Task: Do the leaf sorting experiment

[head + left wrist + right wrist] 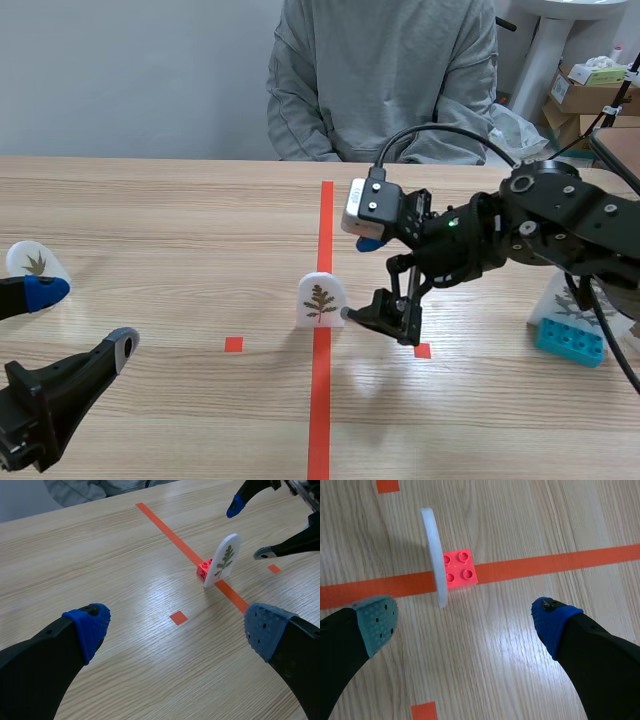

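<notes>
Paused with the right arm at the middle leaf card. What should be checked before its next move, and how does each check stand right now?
1. Right claw open: ok, the pads are well apart.
2. Middle leaf card upright on its red brick, on the tape line: ok.
3. Card between the right claw's pads: not ok, it stands just ahead of them.
4. Grey pad touching the card's edge: cannot tell.
5. Left claw out of the way: ok, it is open and well short of the card.
</notes>
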Controlling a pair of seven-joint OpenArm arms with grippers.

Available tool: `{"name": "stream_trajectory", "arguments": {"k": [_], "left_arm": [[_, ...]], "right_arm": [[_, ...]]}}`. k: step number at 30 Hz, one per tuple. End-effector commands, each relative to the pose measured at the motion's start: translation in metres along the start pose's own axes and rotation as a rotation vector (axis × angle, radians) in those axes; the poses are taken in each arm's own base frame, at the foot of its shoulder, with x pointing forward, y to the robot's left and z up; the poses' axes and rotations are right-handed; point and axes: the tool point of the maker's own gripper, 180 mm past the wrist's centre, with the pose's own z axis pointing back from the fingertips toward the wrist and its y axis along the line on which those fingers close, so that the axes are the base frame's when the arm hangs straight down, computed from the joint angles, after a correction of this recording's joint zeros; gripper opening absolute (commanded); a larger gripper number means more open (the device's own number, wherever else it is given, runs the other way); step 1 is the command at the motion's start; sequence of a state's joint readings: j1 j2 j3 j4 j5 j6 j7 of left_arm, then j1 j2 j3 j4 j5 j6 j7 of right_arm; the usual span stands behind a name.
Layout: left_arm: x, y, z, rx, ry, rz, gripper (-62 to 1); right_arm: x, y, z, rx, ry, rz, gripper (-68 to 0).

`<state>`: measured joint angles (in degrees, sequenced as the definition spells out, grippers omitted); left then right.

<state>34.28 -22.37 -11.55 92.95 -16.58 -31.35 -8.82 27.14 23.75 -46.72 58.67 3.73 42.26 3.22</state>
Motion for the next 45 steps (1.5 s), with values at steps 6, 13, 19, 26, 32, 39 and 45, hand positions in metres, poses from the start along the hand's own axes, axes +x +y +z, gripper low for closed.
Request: {"name": "stream_trajectory", "arguments": {"k": [6,13,19,26,32,39,45], "left_arm": [[0.009,0.001,-0.001,0.01,-0.038,0.006,-3.7],[0.009,0.001,-0.001,0.01,-0.038,0.006,-3.7],[0.009,0.001,-0.001,0.01,-0.038,0.006,-3.7],[0.009,0.001,-0.001,0.01,-0.038,0.006,-3.7],[0.009,0.001,-0.001,0.01,-0.038,0.006,-3.7],[0.009,0.001,-0.001,0.01,-0.039,0.006,-3.7],[0.009,0.001,-0.001,0.01,-0.039,0.006,-3.7]], "right_arm": [[0.025,0.005,-0.016,0.029,-0.066,0.016,-12.9],[0.019,0.015,-0.034,0.046,-0.069,-0.036,-12.9],[0.016,0.02,-0.038,0.053,-0.071,-0.06,-21.6],[0.015,0.02,-0.038,0.052,-0.07,-0.06,-26.7],[0.015,0.02,-0.038,0.053,-0.07,-0.06,-31.0],[0.015,0.02,-0.038,0.053,-0.07,-0.06,-48.4],[0.015,0.015,-0.038,0.027,-0.069,-0.059,-62.0]]}}
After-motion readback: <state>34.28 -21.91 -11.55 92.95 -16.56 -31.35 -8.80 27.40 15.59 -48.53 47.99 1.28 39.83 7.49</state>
